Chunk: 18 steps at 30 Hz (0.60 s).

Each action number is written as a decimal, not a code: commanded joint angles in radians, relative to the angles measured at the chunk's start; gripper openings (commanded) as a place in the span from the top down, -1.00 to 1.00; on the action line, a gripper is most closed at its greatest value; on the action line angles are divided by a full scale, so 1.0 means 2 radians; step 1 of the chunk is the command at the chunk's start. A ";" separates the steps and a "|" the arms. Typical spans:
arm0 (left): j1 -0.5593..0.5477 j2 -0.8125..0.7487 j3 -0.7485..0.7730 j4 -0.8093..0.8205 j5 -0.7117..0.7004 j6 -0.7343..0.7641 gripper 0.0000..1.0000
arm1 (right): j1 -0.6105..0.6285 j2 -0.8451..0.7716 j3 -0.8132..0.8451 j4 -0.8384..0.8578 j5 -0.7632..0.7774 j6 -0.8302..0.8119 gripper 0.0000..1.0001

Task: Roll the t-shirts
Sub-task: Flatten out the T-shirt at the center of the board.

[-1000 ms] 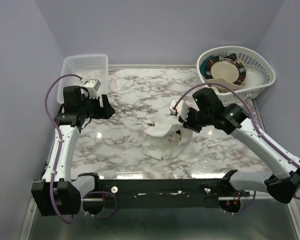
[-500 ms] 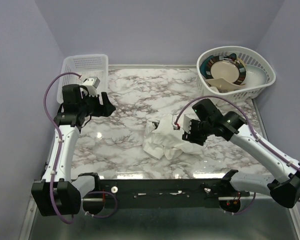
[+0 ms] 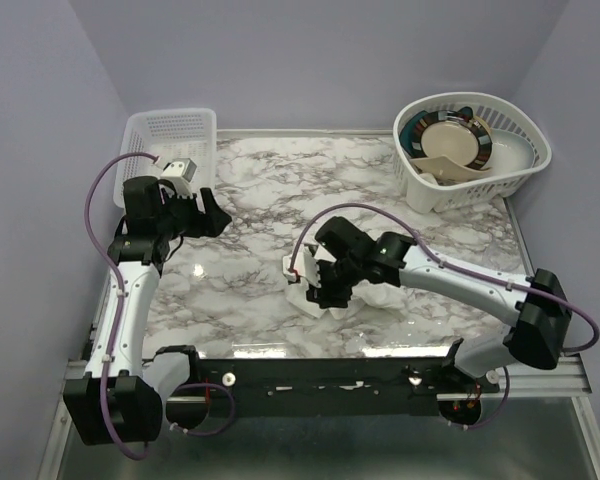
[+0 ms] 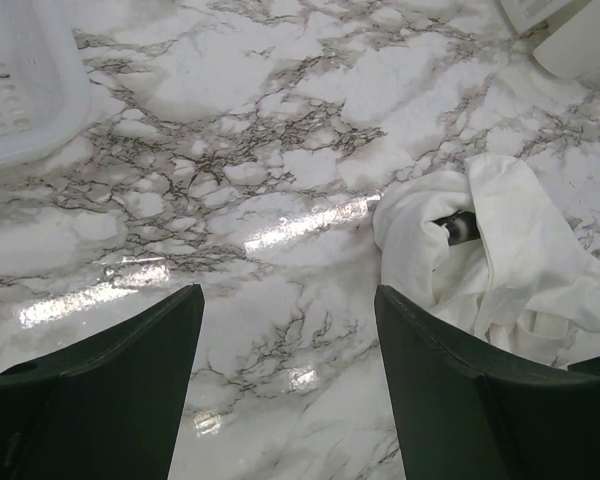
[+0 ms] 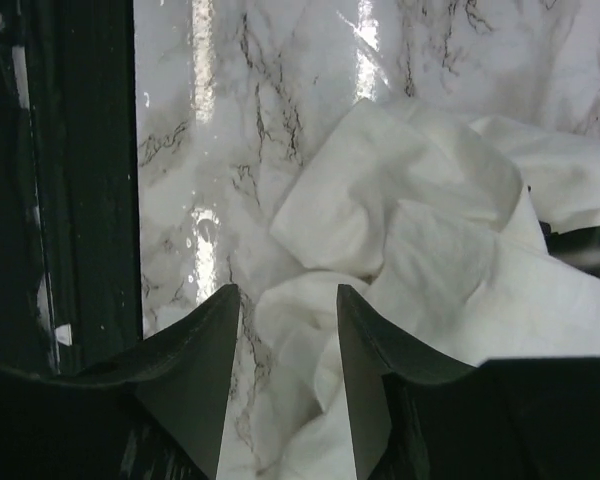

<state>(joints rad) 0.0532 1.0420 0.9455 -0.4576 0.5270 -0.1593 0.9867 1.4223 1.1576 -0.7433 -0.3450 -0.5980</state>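
One white t-shirt (image 3: pixel 330 307) lies crumpled on the marble table near its front middle. It shows at the right of the left wrist view (image 4: pixel 505 250) and fills the right wrist view (image 5: pixel 420 230). My right gripper (image 3: pixel 318 290) is low over the shirt's left side. Its jaws (image 5: pixel 287 300) stand open, with a loose fold of cloth lying below them and not pinched. My left gripper (image 3: pixel 213 213) hangs open over bare marble at the back left (image 4: pixel 285 300), well apart from the shirt.
A white lattice basket (image 3: pixel 170 140) stands at the back left corner, its edge showing in the left wrist view (image 4: pixel 20 90). A round white basket (image 3: pixel 520 160) with plates and bowls stands at the back right. The black front rail (image 5: pixel 80 180) runs close to the shirt.
My right gripper, which held the shirt lifted, has opened and let it drop. The right arm has then swung left and down to above the shirt's near-left side. The left arm has barely moved.
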 commanded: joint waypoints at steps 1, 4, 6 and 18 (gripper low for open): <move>0.007 -0.027 -0.005 0.013 -0.016 -0.001 -0.60 | 0.000 0.037 0.022 0.081 -0.018 0.044 -0.05; 0.012 -0.037 -0.009 0.010 -0.020 0.001 -0.60 | 0.001 0.066 0.027 0.095 -0.021 0.035 -0.07; 0.016 -0.042 -0.011 0.006 -0.017 -0.001 -0.60 | 0.000 0.086 0.032 0.102 -0.021 0.034 -0.07; 0.029 -0.057 -0.031 0.016 -0.013 -0.003 -0.60 | -0.001 0.103 0.001 0.140 0.049 0.059 -0.05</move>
<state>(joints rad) 0.1009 0.9470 0.8871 -0.4503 0.5091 -0.1623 0.9871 1.6379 1.1915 -0.5137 -0.3073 -0.5114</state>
